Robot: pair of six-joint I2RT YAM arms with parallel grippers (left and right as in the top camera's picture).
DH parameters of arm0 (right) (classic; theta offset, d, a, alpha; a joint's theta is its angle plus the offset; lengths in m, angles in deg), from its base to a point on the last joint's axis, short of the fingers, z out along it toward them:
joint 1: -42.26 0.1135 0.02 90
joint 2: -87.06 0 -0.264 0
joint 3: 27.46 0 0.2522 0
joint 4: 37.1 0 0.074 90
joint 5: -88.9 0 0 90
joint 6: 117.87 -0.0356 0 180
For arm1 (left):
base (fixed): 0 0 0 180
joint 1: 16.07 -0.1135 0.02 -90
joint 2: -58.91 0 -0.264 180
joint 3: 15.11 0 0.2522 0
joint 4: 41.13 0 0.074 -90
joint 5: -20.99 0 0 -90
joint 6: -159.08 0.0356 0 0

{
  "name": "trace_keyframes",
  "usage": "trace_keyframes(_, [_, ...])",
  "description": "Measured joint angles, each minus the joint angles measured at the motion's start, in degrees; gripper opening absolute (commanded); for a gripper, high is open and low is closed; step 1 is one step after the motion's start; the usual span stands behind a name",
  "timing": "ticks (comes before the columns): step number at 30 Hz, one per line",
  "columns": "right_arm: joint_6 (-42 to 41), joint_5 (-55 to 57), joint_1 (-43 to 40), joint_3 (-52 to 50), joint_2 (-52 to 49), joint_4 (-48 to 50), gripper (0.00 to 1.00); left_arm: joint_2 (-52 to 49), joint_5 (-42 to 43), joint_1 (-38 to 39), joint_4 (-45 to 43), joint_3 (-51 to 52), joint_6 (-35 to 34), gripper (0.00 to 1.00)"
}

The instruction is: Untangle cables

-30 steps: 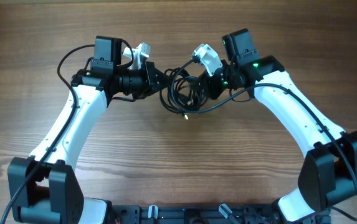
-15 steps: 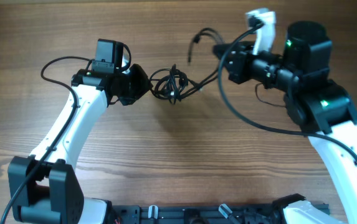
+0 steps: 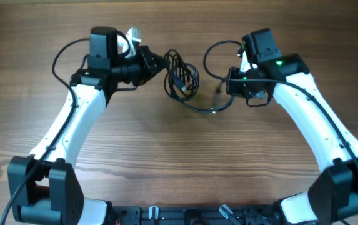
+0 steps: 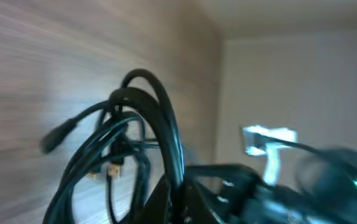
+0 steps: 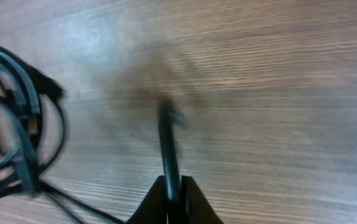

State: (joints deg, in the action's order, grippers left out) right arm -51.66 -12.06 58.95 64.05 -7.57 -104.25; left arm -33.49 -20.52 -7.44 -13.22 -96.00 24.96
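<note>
Wood-grain tabletop (image 3: 179, 162) carries the work. Nearest you, the right pincer (image 5: 169, 186) is clamped on one loose cable (image 5: 167, 149), whose blurred end protrudes past the fingertips. That cable trails left to the cable bundle (image 3: 182, 81). Farther back, the left pincer (image 3: 159, 62) pinches the bundle's loops.

Overhead: straight down on my worktop (image 3: 179, 165).
Left wrist: close, facing the cables (image 4: 169, 124).
Right wrist: close; same cables at frame's left.

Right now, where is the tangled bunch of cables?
In the overhead view, the cables are top centre, between the left gripper and the right gripper, nearer the left one.
</note>
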Motion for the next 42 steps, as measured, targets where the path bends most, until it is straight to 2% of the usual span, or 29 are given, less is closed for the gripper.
trace_keyframes(2, [4.04,-4.17,0.0,0.0,-0.42,1.51,0.51,0.0,6.43,-1.29,-2.36,0.0,-0.37,0.04])
trace_keyframes(4, [7.93,-9.11,0.0,0.02,-0.42,2.43,0.54,0.0,11.93,-2.6,-3.26,0.0,-0.79,0.04])
trace_keyframes(10, [14.12,-18.67,0.0,4.81,0.55,2.64,0.6,0.0,18.82,-4.15,-4.07,0.02,-1.29,0.04])
trace_keyframes(15, [16.2,-23.47,0.24,7.26,2.36,6.8,0.59,0.0,24.09,-4.15,-10.19,0.02,-6.51,0.04])
trace_keyframes(23, [16.44,-24.24,2.93,7.26,0.87,8.24,0.58,0.0,25.18,-4.15,-10.56,0.02,-14.86,0.04])
trace_keyframes(29, [18.1,-23.47,2.95,7.26,-1.99,9.75,0.57,0.0,25.18,-4.15,-10.73,0.02,-24.26,0.04])
trace_keyframes(36, [19.12,-23.26,3.06,7.1,-6.32,11.15,0.5,0.0,25.77,-4.15,-24.44,0.07,-38.82,0.04])
trace_keyframes(42, [20.28,-23.28,3.06,7.1,-8.39,17.4,0.44,0.0,25.81,-4.15,-26.21,0.07,-44.24,0.04])
